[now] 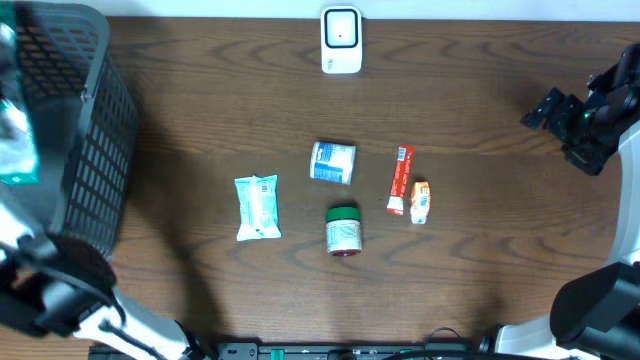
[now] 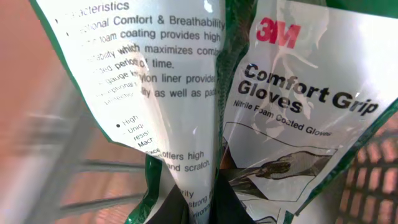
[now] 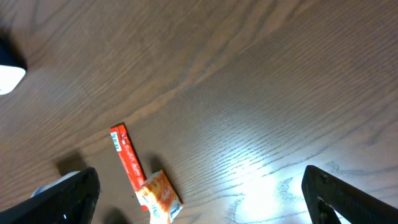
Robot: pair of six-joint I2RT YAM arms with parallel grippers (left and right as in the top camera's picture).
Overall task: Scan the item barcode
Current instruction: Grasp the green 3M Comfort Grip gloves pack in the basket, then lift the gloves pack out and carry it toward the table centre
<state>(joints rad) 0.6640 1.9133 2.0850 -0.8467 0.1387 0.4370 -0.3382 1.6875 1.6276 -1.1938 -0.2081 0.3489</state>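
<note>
Left gripper [image 2: 211, 208] clamped on folded glove packet [image 2: 298, 93], right gripper [image 3: 202, 196] spread wide, empty

Glossy crinkled plastic film on the glove packet [image 2: 292, 93], dark wood-grain tabletop [image 1: 480, 100] with a soft sheen, black plastic lattice basket [image 1: 100, 130], smooth white plastic scanner [image 1: 341, 40]
</note>
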